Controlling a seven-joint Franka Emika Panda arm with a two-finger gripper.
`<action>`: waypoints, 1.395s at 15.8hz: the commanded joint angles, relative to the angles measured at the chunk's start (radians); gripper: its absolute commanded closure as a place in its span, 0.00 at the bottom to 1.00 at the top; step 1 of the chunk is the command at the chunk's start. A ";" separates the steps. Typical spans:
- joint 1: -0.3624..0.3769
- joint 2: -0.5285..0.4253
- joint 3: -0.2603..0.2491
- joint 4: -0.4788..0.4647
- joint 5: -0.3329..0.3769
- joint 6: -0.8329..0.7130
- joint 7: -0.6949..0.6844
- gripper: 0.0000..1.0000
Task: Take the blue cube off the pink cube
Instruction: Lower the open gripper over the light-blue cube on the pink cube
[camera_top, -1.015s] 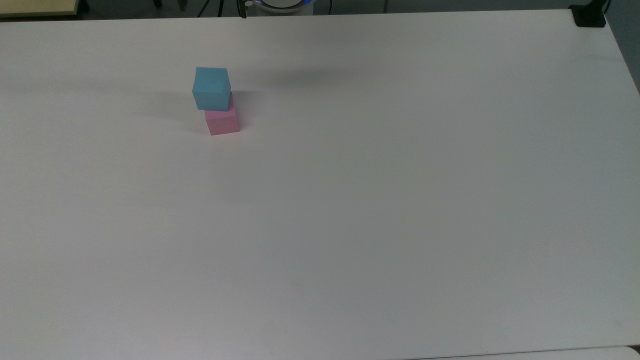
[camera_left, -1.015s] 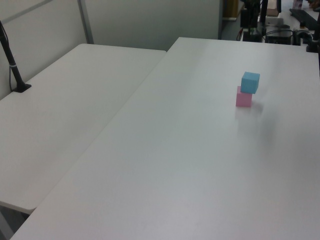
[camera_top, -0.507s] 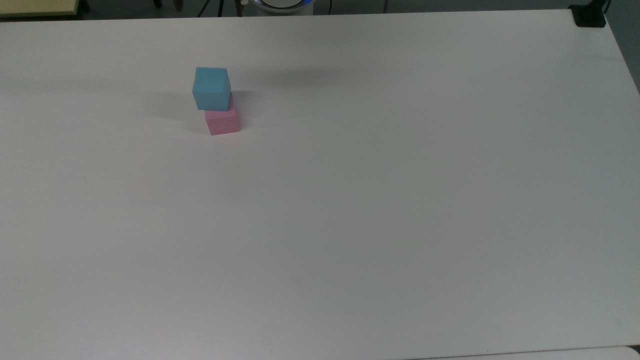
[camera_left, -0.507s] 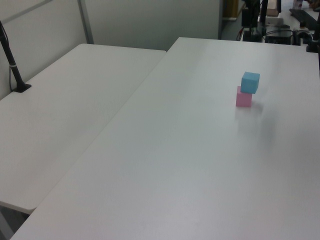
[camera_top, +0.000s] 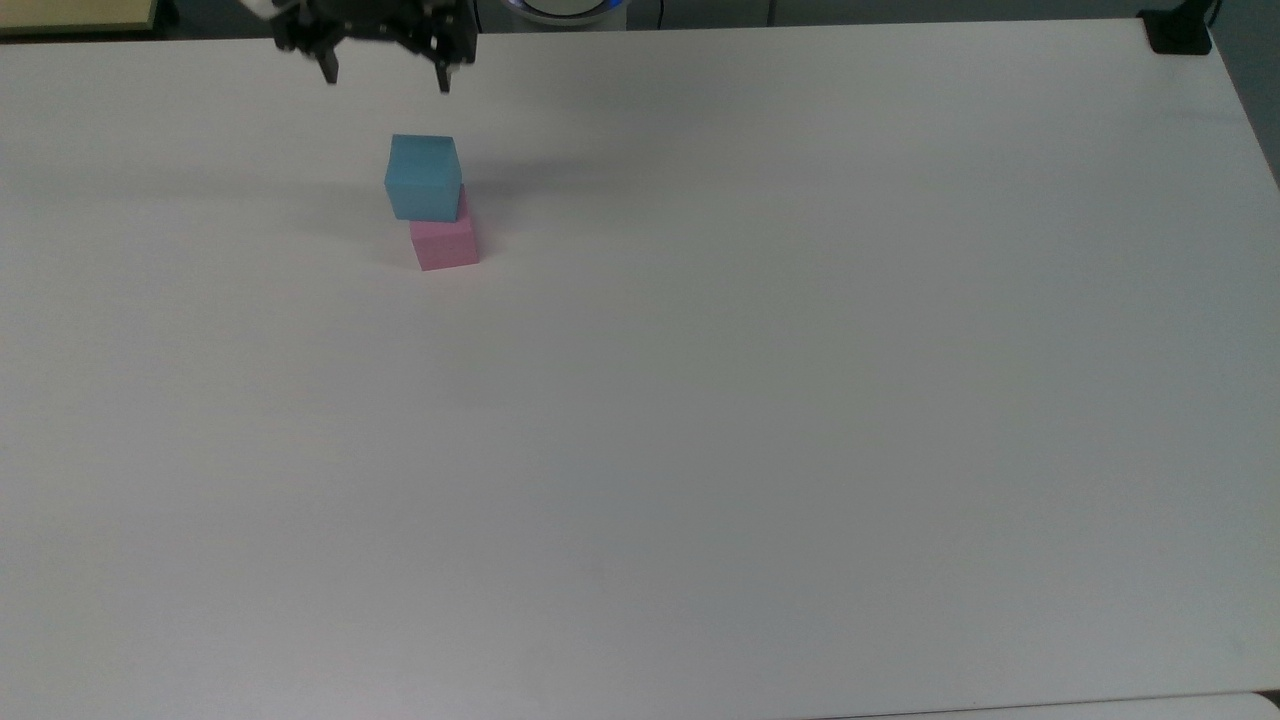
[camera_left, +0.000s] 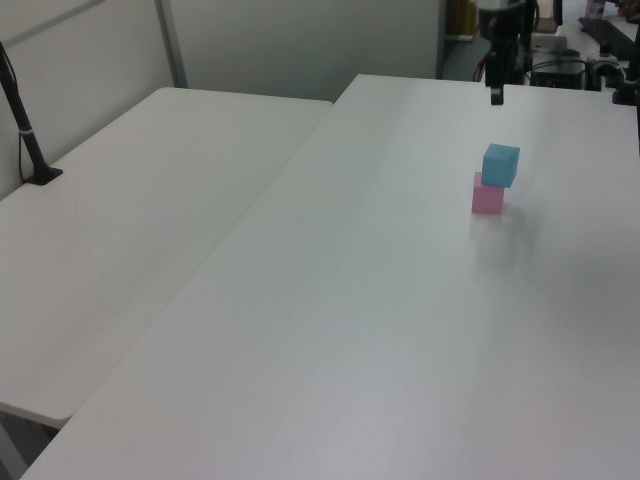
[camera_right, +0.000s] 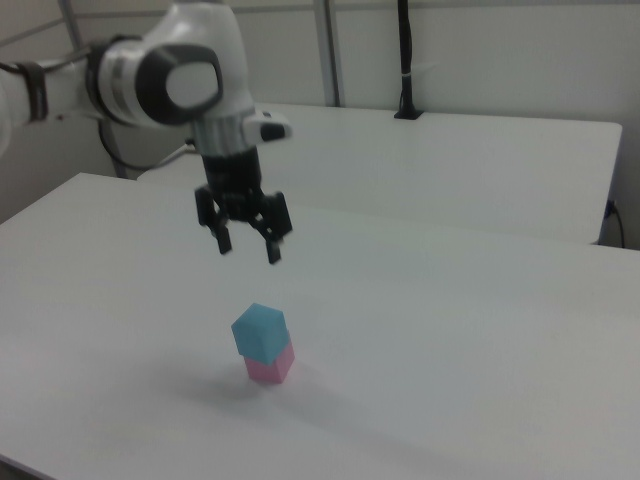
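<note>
Blue cube (camera_right: 259, 332) sits on pink cube (camera_right: 270, 365), below spread gripper (camera_right: 248, 248).

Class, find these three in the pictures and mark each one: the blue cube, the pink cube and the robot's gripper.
blue cube (camera_right: 259, 331): right view, on its top face.
pink cube (camera_top: 445, 243): top view, on its visible front face.
gripper (camera_right: 247, 247): right view, midway between the two open fingertips, above the cubes.
</note>
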 joint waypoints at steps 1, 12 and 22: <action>0.018 -0.016 -0.042 -0.109 -0.040 0.125 -0.050 0.00; 0.054 0.047 -0.040 -0.279 -0.103 0.335 -0.038 0.00; 0.063 0.065 -0.033 -0.287 -0.103 0.354 0.010 0.59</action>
